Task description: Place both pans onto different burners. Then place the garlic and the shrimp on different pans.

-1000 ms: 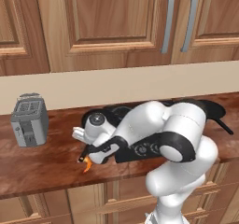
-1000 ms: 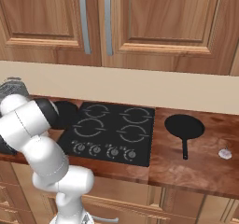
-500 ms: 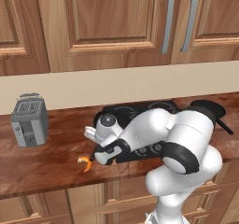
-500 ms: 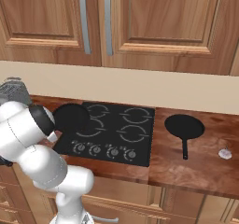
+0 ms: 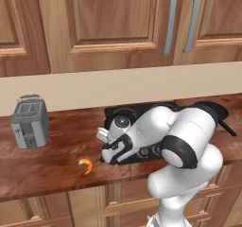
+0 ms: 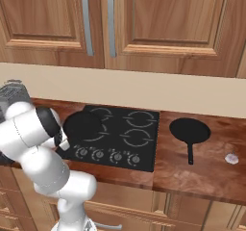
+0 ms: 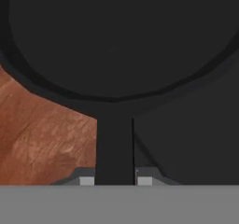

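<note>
- The hand (image 7: 115, 181) grips the thin handle of one pan (image 6: 82, 126), fingers pinched either side, handle running back toward the hand.
- That pan sits over the cooktop's (image 6: 139, 150) left burners.
- The second pan (image 6: 190, 130) lies on the worktop (image 6: 202, 177), handle toward the front edge.
- The shrimp (image 5: 86, 165) lies near the toaster (image 5: 29, 121); no writing is readable.

pan A (image 6: 82, 126): on cooktop (image 6: 139, 150), 9 o'clock side
pan B (image 6: 189, 130): counter (image 6: 202, 177), 3 o'clock of cooktop
shrimp (image 5: 86, 165): 9 o'clock of cooktop
</note>
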Robot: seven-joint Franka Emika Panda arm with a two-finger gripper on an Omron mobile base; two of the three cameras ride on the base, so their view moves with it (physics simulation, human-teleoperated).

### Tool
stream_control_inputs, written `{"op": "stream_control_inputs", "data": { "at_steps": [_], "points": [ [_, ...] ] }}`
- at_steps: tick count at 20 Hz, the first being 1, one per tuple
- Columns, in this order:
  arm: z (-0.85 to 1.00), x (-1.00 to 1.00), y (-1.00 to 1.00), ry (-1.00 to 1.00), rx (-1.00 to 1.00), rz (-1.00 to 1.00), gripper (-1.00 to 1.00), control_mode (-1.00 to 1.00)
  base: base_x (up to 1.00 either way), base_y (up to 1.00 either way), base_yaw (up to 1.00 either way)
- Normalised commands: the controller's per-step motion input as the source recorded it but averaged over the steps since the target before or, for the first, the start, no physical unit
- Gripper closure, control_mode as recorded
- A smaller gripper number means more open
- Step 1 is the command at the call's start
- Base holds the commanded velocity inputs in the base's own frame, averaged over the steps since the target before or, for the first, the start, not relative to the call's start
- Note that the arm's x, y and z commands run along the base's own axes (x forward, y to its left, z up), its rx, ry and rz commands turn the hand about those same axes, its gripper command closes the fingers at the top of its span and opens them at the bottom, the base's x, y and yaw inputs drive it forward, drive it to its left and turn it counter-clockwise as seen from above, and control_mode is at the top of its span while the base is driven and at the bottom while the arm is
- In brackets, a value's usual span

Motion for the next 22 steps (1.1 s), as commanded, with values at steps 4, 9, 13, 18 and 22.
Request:
{"op": "stream_control_inputs", "data": {
  "at_steps": [4,9,13,18,22],
  "points": [
    [-0.18,0.28,-0.43,0.05,0.02,-0.01,1.00,-1.00,0.00,0.00,0.00],
    [-0.15,0.18,-0.40,0.03,0.01,-0.01,1.00,-1.00,0.00,0.00,0.00],
    [-0.18,0.01,-0.34,0.01,0.02,-0.02,1.00,-1.00,0.00,0.00,0.00],
    [-0.19,-0.12,-0.09,0.00,0.06,-0.01,1.00,-1.00,0.00,0.00,0.00],
    [-0.19,-0.34,0.00,0.00,0.08,0.00,1.00,-1.00,0.00,0.00,0.00]
  ]
}}
